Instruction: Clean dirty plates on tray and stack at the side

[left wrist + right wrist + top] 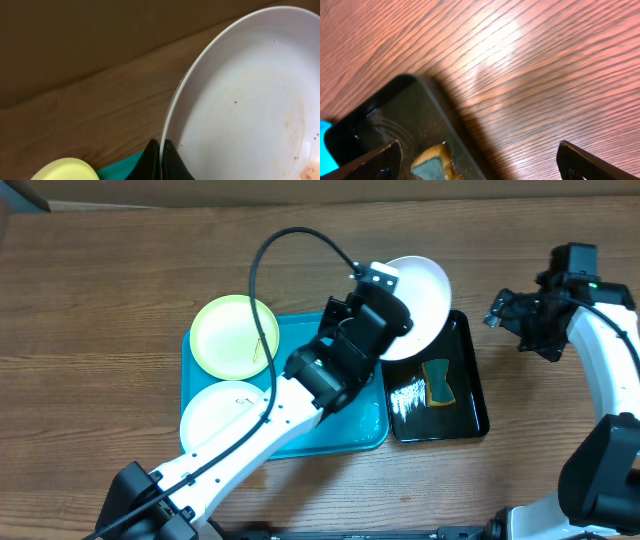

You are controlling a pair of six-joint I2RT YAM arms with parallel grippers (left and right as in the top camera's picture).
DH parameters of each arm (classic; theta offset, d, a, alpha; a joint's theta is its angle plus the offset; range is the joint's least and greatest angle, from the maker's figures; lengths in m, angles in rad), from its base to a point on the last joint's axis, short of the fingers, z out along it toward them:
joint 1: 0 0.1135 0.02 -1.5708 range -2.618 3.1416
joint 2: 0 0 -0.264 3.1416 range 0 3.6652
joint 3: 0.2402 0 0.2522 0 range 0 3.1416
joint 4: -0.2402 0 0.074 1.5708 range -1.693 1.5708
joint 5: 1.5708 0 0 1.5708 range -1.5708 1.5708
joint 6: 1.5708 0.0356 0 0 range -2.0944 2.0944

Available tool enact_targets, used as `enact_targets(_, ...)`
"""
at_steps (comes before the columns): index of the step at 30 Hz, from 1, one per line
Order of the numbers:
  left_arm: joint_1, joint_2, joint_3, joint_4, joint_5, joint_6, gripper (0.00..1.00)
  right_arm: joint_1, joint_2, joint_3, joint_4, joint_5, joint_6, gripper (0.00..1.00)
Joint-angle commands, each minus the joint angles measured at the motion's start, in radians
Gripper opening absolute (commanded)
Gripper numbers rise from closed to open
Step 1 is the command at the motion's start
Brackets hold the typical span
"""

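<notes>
My left gripper (pixel 392 292) is shut on the rim of a white plate (pixel 420 302), holding it tilted above the gap between the turquoise tray (pixel 340 430) and the black tray. In the left wrist view its dark fingers (pixel 170 165) pinch the rim, and the white plate (pixel 245 100) shows small dark specks and faint smudges. A yellow-green plate (pixel 233 335) and another white plate (pixel 218 415) lie in the turquoise tray. My right gripper (pixel 497 315) stands open and empty over the bare table, right of the black tray; its fingers (pixel 375 160) are spread wide.
A glossy black tray (pixel 470 395) holds a wet yellow-and-green sponge (pixel 437 383), which also shows as the sponge (pixel 432 162) near my right gripper's left finger. A black cable (pixel 262 300) loops over the yellow-green plate. Wooden table (pixel 100 300) lies all around.
</notes>
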Motion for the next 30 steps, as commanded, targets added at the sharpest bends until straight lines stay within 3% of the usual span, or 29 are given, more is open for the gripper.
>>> enact_targets(1,-0.035,0.040,0.025,0.071,-0.105,0.201,0.04,-0.047,-0.022,0.021,0.008,-0.007,0.005,1.00)
enact_targets(5,-0.072,0.121,0.025,0.201,-0.156,0.476,0.04,-0.075,-0.022,0.021,0.012,-0.007,0.005,1.00)
enact_targets(12,-0.142,0.237,0.025,0.411,-0.315,0.856,0.04,-0.076,-0.022,0.021,0.012,-0.007,0.005,1.00)
enact_targets(25,-0.229,0.315,0.026,0.793,-0.452,1.284,0.04,-0.076,-0.022,0.021,0.012,-0.007,0.005,1.00)
enact_targets(30,-0.254,0.315,0.025,0.864,-0.480,1.332,0.04,-0.076,-0.022,0.021,0.012,-0.007,0.005,1.00)
